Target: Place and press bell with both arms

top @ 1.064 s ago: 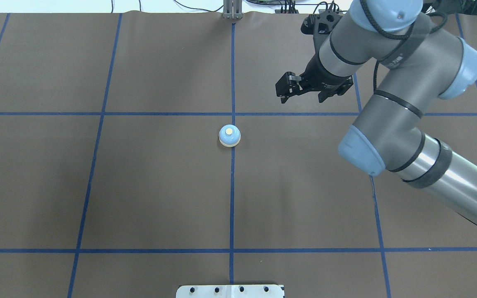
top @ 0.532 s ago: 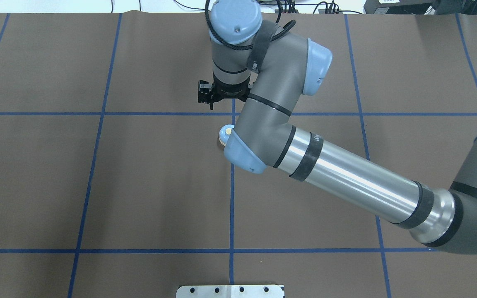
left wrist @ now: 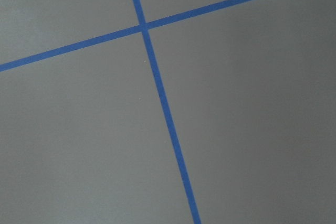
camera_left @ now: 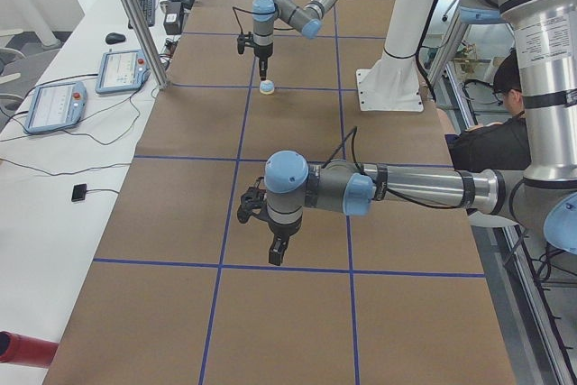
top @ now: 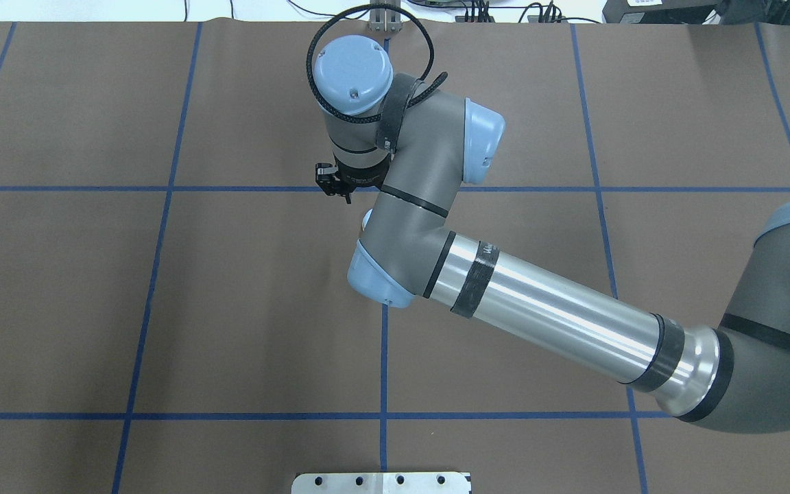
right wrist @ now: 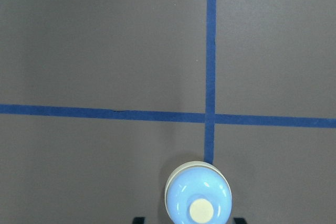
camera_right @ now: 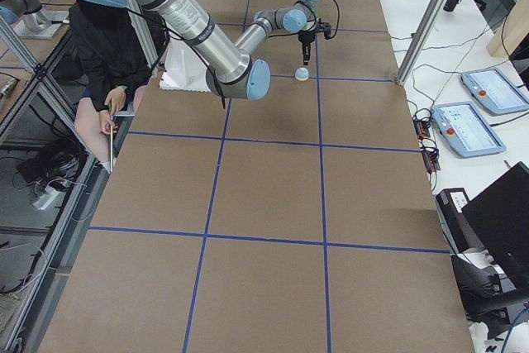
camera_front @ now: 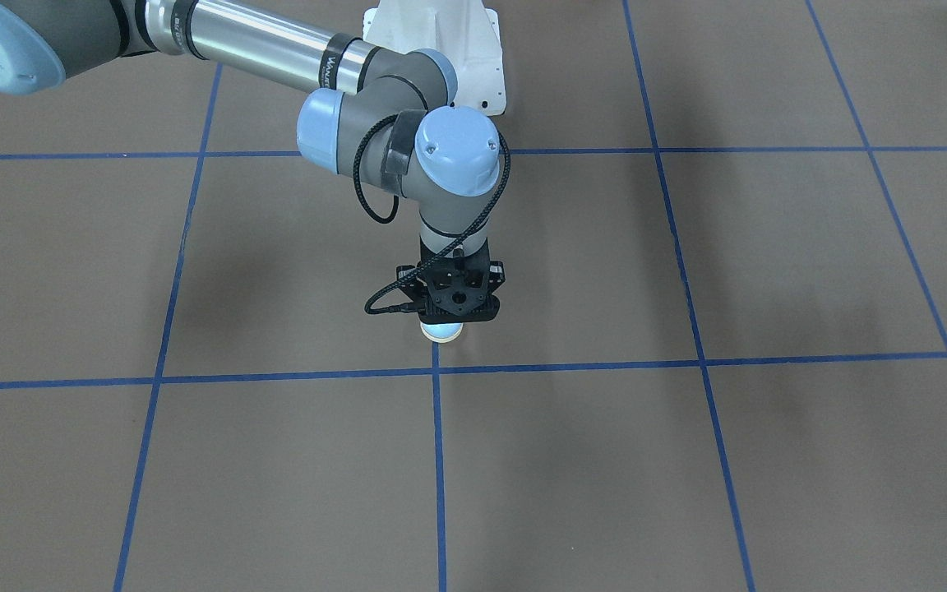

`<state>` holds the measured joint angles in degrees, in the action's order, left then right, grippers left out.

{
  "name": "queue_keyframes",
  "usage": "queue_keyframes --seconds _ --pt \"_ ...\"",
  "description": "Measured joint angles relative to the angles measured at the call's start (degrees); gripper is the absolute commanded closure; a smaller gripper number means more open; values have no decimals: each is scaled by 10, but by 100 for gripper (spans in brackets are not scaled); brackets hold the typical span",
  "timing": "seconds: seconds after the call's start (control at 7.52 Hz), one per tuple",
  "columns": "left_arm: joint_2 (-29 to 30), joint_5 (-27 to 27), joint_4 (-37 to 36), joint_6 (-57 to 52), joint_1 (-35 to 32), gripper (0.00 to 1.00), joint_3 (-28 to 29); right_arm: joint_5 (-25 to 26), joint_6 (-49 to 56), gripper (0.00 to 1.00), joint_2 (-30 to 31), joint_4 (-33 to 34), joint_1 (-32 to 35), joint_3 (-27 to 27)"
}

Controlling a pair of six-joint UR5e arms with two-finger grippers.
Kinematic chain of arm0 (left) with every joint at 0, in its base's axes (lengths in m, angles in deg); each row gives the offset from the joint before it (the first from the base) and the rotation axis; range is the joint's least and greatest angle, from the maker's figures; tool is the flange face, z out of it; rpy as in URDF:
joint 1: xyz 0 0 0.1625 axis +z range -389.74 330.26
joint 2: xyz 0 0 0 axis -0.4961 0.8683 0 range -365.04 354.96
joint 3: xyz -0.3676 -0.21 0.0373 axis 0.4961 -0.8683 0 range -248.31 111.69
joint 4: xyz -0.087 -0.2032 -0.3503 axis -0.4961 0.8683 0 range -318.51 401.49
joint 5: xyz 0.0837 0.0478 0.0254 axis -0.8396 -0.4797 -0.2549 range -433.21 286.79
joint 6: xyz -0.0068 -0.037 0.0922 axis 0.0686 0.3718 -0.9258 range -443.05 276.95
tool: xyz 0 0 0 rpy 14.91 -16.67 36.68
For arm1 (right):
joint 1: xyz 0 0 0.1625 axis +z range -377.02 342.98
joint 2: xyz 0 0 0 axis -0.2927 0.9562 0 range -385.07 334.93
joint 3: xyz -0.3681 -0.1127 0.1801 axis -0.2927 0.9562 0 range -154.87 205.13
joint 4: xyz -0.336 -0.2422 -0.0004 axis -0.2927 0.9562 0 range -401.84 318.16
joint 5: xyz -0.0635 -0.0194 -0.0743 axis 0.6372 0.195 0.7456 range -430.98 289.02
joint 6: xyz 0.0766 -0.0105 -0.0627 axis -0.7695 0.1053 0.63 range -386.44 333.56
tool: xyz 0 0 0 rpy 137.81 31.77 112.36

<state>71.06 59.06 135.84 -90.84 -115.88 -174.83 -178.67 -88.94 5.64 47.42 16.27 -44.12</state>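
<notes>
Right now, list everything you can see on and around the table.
bell: one, light blue with cream button, on a blue tape line mid-table
table cover: one, brown, blue tape grid
pedestal: one, white, at the table's edge
touch panels: two, grey, side bench
seated person: one, black top, near the pedestal
right gripper: one, black, closing, just above the bell
left gripper: one, black, over bare cover, far from the bell

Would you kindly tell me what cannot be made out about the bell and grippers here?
Bell: overhead view, almost wholly hidden under the right arm; right wrist view, cut by the bottom edge.
Right gripper: front view, jaws hidden beneath its own body; wrist view, fingertips barely showing at the bottom edge.
Left gripper: seen properly only from the side; jaws unclear.
</notes>
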Motion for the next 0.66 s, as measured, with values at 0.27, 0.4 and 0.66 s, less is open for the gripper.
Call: queue_keyframes --seconds 0.27,0.4,0.66 --pt "1 0 -1 -1 -1 0 1 0 11 100 1 -2 -1 5" --pt "2 0 -1 -1 -1 0 1 0 13 100 1 -3 -1 6" --pt "2 -1 -1 -1 -1 0 1 -2 13 100 2 -4 -1 10"
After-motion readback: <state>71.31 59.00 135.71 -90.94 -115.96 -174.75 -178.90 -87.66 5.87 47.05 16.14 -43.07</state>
